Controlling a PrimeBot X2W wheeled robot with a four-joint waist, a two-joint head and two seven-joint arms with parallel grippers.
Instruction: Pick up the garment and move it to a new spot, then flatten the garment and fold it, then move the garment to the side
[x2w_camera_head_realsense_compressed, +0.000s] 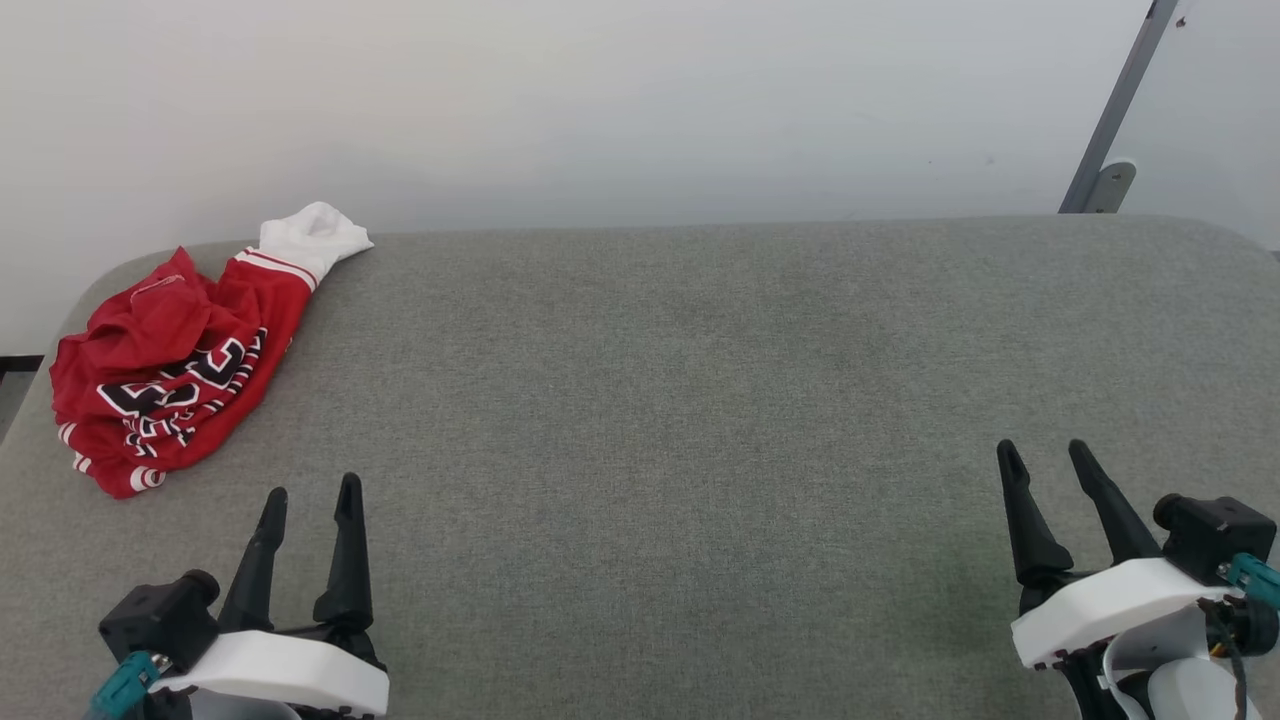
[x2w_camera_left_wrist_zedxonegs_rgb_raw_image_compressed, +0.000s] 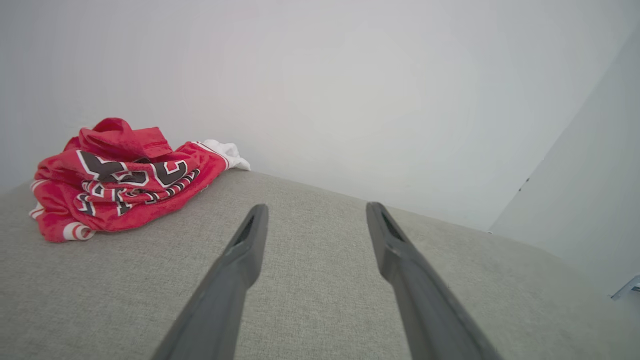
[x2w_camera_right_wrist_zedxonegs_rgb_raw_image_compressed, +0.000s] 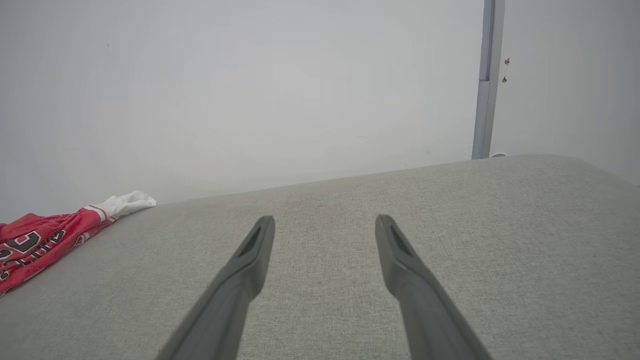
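- Where the grey padded surface (x2w_camera_head_realsense_compressed: 700, 400) rounds off at its far left corner, the garment (x2w_camera_head_realsense_compressed: 175, 370) lies in a crumpled heap. Its red body is bunched up, and black white-outlined lettering shows in broken folds on top.
- One white sleeve with red-striped trim sticks out of the heap's far end, toward the pale wall (x2w_camera_head_realsense_compressed: 600, 100) behind the surface. More striped trim shows along the heap's near edge.
- Nearer the robot and slightly right of the heap sits the left gripper (x2w_camera_head_realsense_compressed: 313, 486), apart from the cloth. Its two dark fingers point away from the robot, spread wide, with nothing between them and nothing in their grasp.
- From the left wrist, the left gripper (x2w_camera_left_wrist_zedxonegs_rgb_raw_image_compressed: 317, 206) frames bare grey fabric between its fingers. The garment (x2w_camera_left_wrist_zedxonegs_rgb_raw_image_compressed: 120, 185) lies up and to the left of them, not touching either one.
- Across the middle, the grey fabric runs between the two grippers.
- At the lower right of the head view is the right gripper (x2w_camera_head_realsense_compressed: 1042, 447), well apart from the garment. Its fingers are likewise parted wide and grip nothing.
- From the right wrist, the right gripper (x2w_camera_right_wrist_zedxonegs_rgb_raw_image_compressed: 325, 218) points along the surface toward the wall. The garment (x2w_camera_right_wrist_zedxonegs_rgb_raw_image_compressed: 35, 245) sits at that view's far left edge, white sleeve nearest the wall.
- Furthest right, a grey metal bar (x2w_camera_head_realsense_compressed: 1115, 110) rises against the wall behind the surface.
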